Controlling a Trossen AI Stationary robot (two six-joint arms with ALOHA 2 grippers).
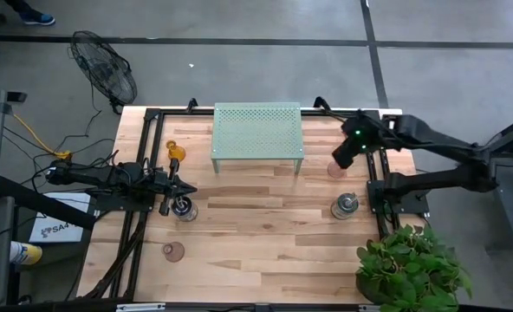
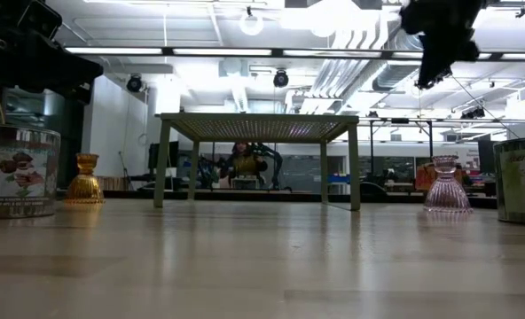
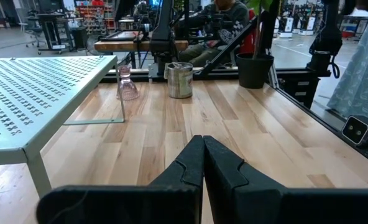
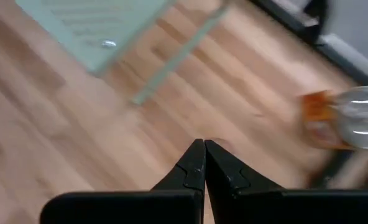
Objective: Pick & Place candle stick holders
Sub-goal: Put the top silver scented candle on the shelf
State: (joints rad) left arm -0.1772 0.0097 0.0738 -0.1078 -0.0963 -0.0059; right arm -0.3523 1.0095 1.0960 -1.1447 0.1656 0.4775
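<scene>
1. Hidden/unclear: right wrist view is smeared; an orange-and-clear shape (image 4: 345,121) at its edge can't be identified. Silvery tin by the left gripper (image 1: 180,188) is partly covered by the fingers. In low view the tin at the left edge (image 2: 16,170) and the tin at the right edge (image 2: 521,180) are both cut off.

2. Surface/room: pale wood plank table (image 1: 265,234) w/ black frame rails; pale green perforated stand (image 1: 257,132) at the far middle. Potted plant (image 1: 411,267) at the near right corner, floor fan (image 1: 106,68) off the far left corner. Low view shows a lit workshop beyond, w/ a seated person (image 2: 243,163) behind the stand.

3. Holders and tins, all upright, long axis vertical:
- amber glass holder (image 1: 176,152), left of the stand, flared base down
- silvery tin, left side (image 1: 185,209), by the left gripper
- pinkish holder, near left (image 1: 173,251), well apart from the rest
- pink glass holder (image 1: 336,169), by the stand's right leg, ribbed skirt down
- silvery tin, right side (image 1: 345,205), near the right rail

4. Grippers: left gripper raised well over the table, fingers (image 3: 190,168) pressed together, nothing between. Right gripper (image 1: 344,154) raised above the pink glass holder, fingers (image 4: 218,168) pressed together, holding nothing
</scene>
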